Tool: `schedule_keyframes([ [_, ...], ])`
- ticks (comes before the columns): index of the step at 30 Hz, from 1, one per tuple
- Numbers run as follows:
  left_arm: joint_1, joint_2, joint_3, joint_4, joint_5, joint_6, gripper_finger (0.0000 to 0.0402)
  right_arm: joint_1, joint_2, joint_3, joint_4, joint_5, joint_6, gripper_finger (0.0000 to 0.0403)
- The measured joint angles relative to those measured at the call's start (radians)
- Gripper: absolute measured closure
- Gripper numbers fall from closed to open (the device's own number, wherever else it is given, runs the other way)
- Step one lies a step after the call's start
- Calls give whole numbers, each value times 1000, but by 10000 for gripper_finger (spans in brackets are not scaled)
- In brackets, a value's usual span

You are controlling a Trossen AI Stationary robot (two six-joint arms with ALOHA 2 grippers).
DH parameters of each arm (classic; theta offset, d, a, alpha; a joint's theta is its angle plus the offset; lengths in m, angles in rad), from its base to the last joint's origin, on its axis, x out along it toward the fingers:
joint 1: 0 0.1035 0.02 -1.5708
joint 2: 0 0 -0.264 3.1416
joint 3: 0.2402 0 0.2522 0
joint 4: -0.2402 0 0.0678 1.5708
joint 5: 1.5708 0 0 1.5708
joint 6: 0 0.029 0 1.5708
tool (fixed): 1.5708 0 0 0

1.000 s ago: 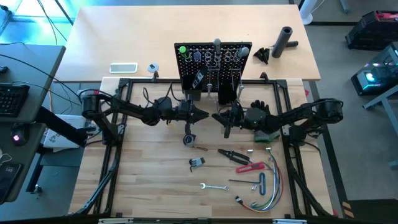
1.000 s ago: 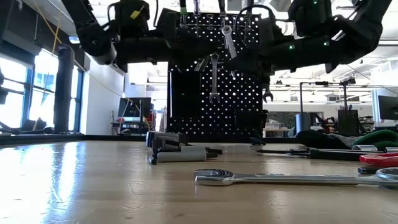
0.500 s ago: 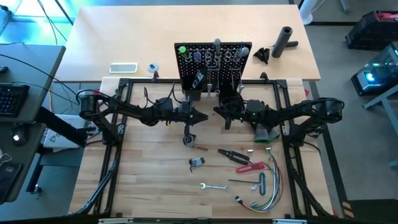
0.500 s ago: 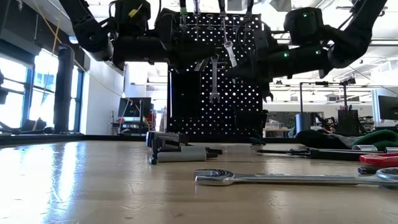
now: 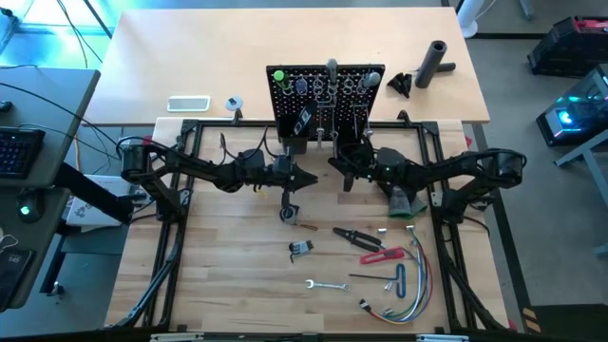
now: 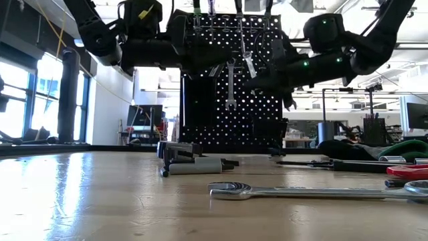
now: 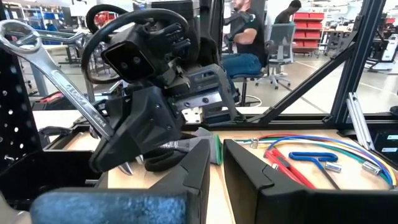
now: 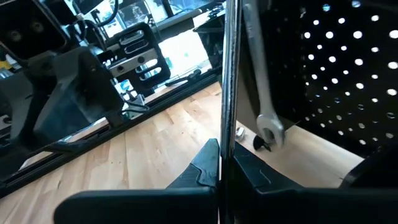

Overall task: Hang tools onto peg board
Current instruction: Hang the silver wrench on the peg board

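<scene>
The black peg board (image 5: 323,95) stands upright at the far middle, with a green-handled screwdriver and silver wrenches hanging on it; one wrench (image 6: 229,84) hangs straight down. My right gripper (image 5: 342,173) is just in front of the board, level, shut on a silver wrench (image 7: 56,81). My left gripper (image 5: 310,176) faces it from the left, its fingers (image 7: 205,171) open only by a narrow gap, with nothing between them. More tools lie on the near table: black pliers (image 5: 353,236), a red-handled tool (image 5: 385,255) and a small wrench (image 5: 326,285). My right gripper pinches the wrench's shaft (image 8: 227,134) between its two fingers, close to its lower end. The fingers come level from the table's right and lie across the shaft. The wrench is lifted clear and stands tilted, its ring end (image 7: 13,34) up beside the peg board.
Coloured wires (image 5: 410,290) and a blue T-handled key (image 5: 397,278) lie near right. A socket piece (image 5: 288,213) and a black clip (image 5: 301,249) lie mid-table. A black cylinder (image 5: 435,62) and a phone (image 5: 188,104) sit on the far table. People sit beyond the table.
My right gripper has swung toward the table's far edge and the peg board, rolling a little, and the wrench in it has come closer to the board's hooks. My left gripper has stayed where it was.
</scene>
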Motion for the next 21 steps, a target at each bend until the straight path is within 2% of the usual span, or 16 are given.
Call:
schedule_keyframes([
  [14, 0, 0, 0, -17, 0, 4, 362, -15, 0, 0, -4, 10, 41, 386],
  [21, -8, 0, 0, -28, -1, 0, 362, -14, 0, 0, -24, 11, 49, 360],
])
